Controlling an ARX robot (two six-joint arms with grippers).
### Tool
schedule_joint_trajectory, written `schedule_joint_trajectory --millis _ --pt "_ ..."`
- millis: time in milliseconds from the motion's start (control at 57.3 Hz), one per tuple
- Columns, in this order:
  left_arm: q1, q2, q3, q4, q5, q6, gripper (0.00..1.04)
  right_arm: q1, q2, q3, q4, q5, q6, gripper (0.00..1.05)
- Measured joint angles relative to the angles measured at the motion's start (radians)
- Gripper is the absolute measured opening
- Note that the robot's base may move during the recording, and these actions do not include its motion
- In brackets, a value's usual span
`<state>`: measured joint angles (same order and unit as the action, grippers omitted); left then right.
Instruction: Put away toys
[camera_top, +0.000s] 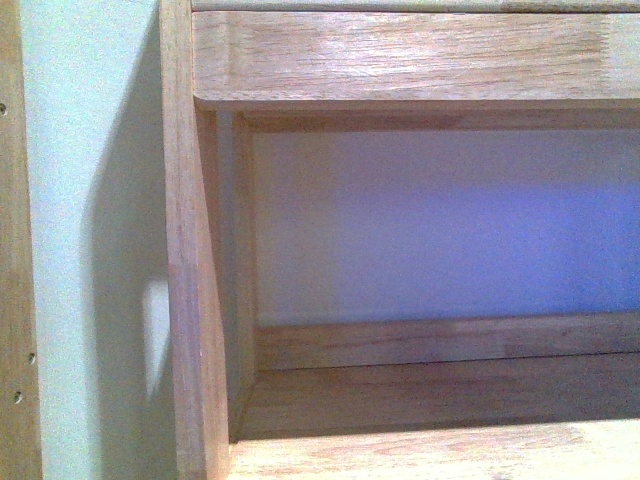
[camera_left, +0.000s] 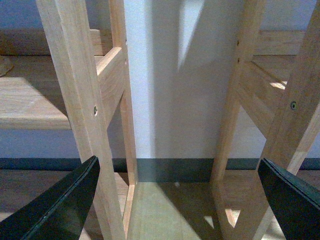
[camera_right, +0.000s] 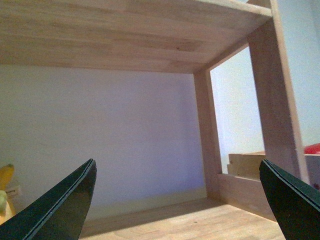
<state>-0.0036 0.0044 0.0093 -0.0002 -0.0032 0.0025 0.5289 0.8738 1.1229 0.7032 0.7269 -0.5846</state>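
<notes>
Toy (camera_right: 5, 192) shows only beside right wrist fingers (camera_right: 60, 210), spread empty.

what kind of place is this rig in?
Probably an indoor room with storage shelving: light wooden shelf units stand against a plain pale wall, with a dark baseboard and wood floor below.
</notes>
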Motion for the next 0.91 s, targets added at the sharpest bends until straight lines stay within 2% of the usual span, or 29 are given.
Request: schedule_joint_trajectory --millis 52,122,401,506,680,907 --pt "0.0 0.0 0.0 0.0 0.0 0.0 0.98 0.002 -0.064 -0.055 -0.006 -0.003 -0.011 0.98" --pt "0.0 0.0 0.0 0.0 0.0 0.0 0.98 -0.052 -0.128 -0.099 -0.061 -0.049 0.015 0.98" --pt "0.0 0.0 0.0 0.0 0.0 0.0 0.98 -0.409 -0.269 -0.272 -0.283 -0.271 0.265 0.98" --pt "0.0 0.0 0.0 0.0 0.0 0.0 0.98 -0.513 -0.333 -0.364 -0.345 -0.322 0.354 0.98" --pt "0.0 0.0 0.0 0.0 0.0 0.0 0.98 -0.573 -0.426 -0.516 -0.386 -0.415 0.526 0.98" --pt "0.0 0.0 0.0 0.0 0.0 0.0 0.98 -0.594 -0.527 -0.691 -0.389 -0.498 0.692 0.98"
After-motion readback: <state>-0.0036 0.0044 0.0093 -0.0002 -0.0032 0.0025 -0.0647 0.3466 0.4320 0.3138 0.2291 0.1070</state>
